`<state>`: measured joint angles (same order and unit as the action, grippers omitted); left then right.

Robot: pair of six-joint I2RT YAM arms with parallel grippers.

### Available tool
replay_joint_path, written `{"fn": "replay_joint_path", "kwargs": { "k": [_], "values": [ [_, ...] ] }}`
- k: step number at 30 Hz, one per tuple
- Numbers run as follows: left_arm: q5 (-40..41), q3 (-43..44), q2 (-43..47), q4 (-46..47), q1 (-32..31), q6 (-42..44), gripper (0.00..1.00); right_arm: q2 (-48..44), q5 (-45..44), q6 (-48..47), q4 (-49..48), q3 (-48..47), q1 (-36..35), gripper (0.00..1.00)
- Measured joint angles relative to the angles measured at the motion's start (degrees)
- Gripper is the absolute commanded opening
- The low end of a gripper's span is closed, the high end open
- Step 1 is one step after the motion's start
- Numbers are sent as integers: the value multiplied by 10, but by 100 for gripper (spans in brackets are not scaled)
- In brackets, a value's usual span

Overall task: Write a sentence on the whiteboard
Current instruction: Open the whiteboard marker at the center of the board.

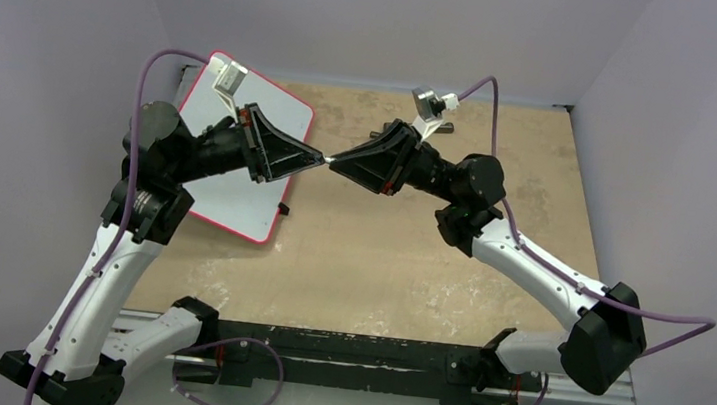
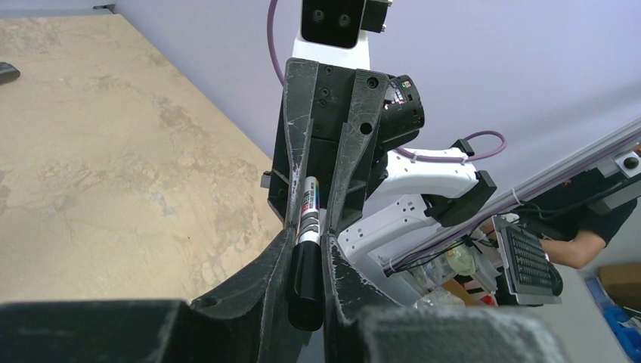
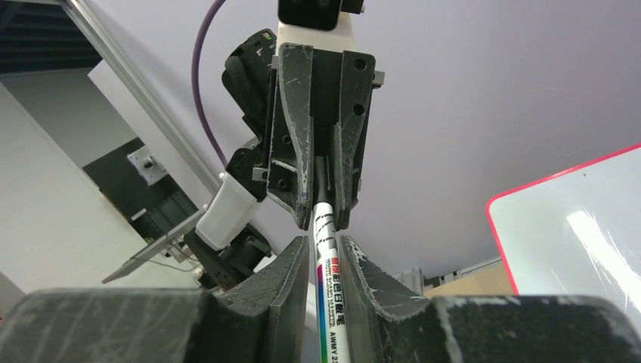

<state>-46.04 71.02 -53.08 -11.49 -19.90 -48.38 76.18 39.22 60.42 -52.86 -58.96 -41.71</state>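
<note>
We are seeing the whiteboard [image 1: 239, 202] lying flat at the upper left of the top view, its red rim showing, and the left arm is crossing over it. To its right, over the bare tan worktop [image 1: 429, 260] near the centre of the frame, the two grippers are meeting tip to tip. Between them a marker [image 2: 305, 249] is bridging the gap. The left gripper [image 2: 306, 237] is clamping the black end of it, and the right gripper [image 3: 323, 243] is closing around the white printed barrel. Only the left gripper is holding it well above the worktop, apart from the whiteboard.
</note>
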Motion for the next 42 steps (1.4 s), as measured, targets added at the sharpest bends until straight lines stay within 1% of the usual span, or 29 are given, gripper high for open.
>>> {"fn": "replay_joint_path", "kwargs": {
  "k": [2, 6, 9, 11, 16, 17, 19, 22, 23, 24, 26, 31, 37, 42],
  "values": [
    [0, 0, 0, 2, 0, -1, 0, 0, 0, 0, 0, -1, 0, 20],
    [-2, -4, 0, 11, 0, -5, 0, 0, 0, 0, -2, -1, 0, 9],
    [-3, -7, 1, 18, 0, -7, 0, 2, 0, 1, -4, -1, 1, 5],
    [-4, -11, 2, 22, 0, -8, 0, 3, 2, 2, -9, -1, 1, 0],
    [-4, -15, 5, 29, 0, -9, 0, 6, 4, 6, -17, -1, 2, 0],
    [-4, -15, 5, 29, 0, -9, 3, 7, 4, 7, -20, -1, 2, 0],
    [-3, -15, 5, 29, 0, -9, 15, 8, 5, 9, -23, -1, 2, 0],
    [-3, -15, 6, 27, 0, -3, 44, 11, 6, 13, -29, -1, 2, 0],
    [0, -15, 6, 23, 0, 2, 51, 12, 5, 15, -31, -1, 1, 0],
    [3, -15, 6, 10, 0, 9, 57, 12, 6, 15, -33, -1, 1, 0],
    [11, -13, 6, -18, 0, 23, 62, 11, 6, 15, -36, -1, 0, 0],
    [30, 8, 8, -75, 2, 51, 63, 10, 6, 13, -35, -1, 0, 0],
    [43, 19, 32, -81, 3, 56, 63, 10, 6, 8, -29, -1, 0, 0],
    [45, 35, 42, -88, 3, 55, 57, 10, 8, 5, -23, -1, 0, 0]
  ]
}}
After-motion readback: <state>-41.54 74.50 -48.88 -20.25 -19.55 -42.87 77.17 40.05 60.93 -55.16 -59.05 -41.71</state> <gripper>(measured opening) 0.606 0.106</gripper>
